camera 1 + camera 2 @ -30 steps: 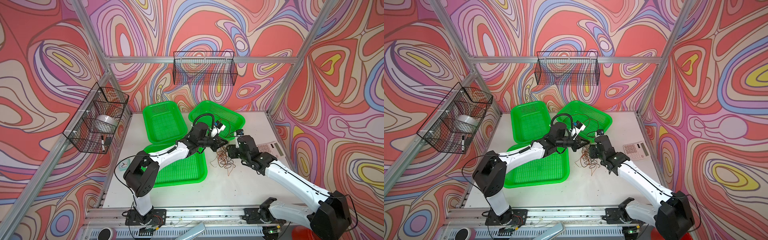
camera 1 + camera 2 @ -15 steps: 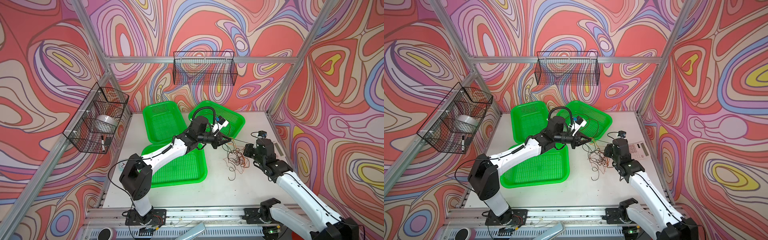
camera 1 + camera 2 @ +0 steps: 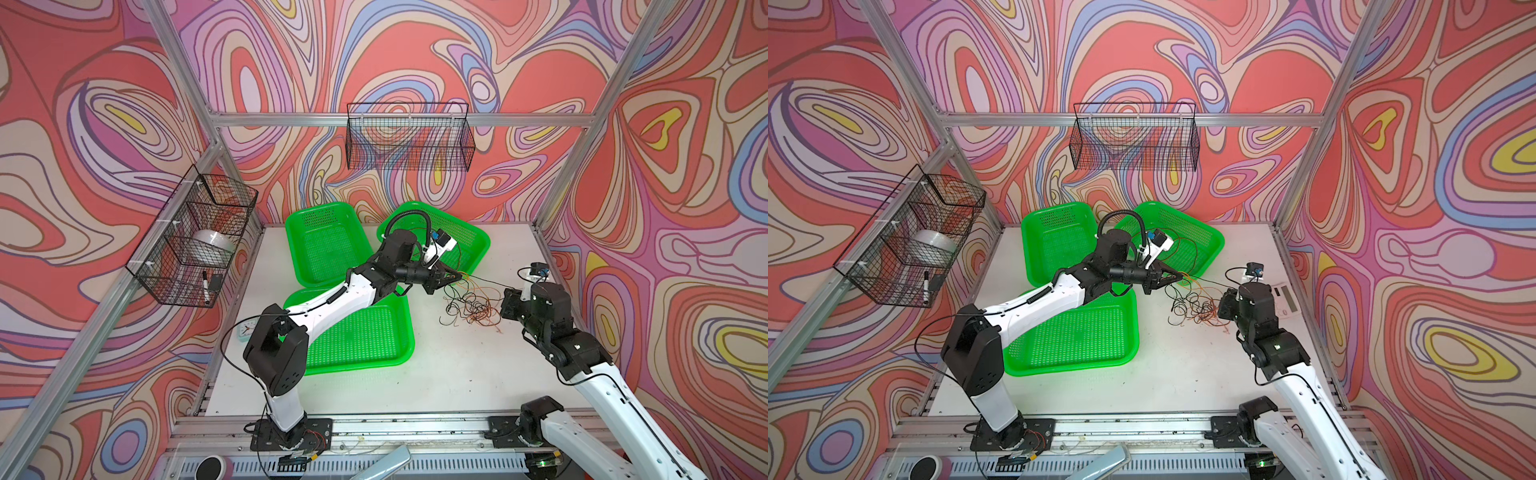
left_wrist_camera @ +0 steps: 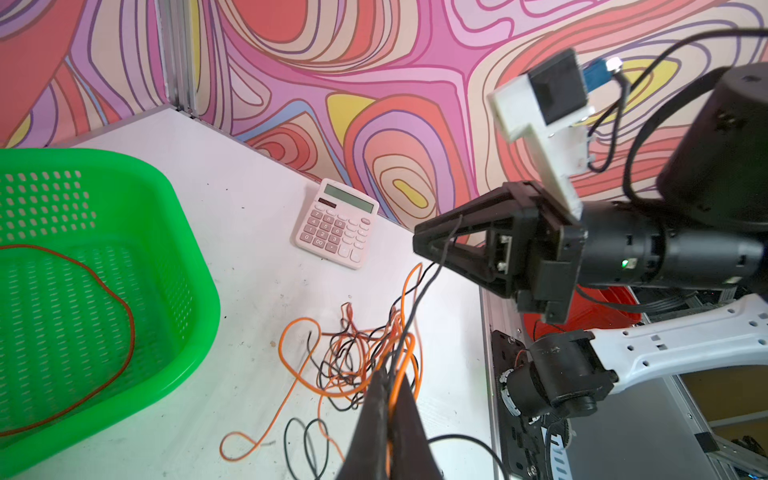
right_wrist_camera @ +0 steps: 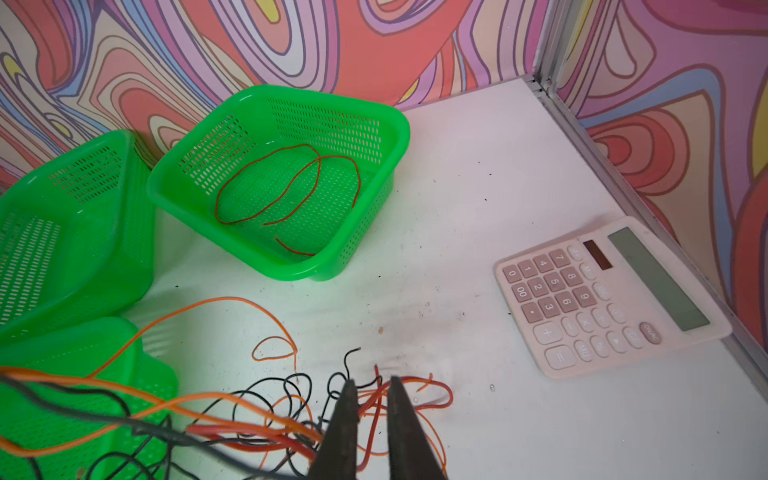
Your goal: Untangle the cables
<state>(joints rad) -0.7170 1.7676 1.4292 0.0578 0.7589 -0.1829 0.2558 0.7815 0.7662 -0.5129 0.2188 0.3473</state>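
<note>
Left gripper [image 4: 387,376] clamps the cables [image 4: 361,353]; right gripper [image 5: 372,384], jaws barely parted, hold unclear, should pinch the taut black strand [image 4: 424,295], then draw slowly.

Colour survey, cell interior.
I am seeing the cables [image 4: 365,357] showing orange, red-brown and black, the baskets [image 5: 365,232] reading bright green, the calculator [image 5: 602,299] presenting pale pink with a grey-green display, the walls [image 3: 415,50] carrying swirling bands of red, pink, lilac, blue and yellow, and the tabletop [image 3: 457,374] showing white, lightly speckled.
</note>
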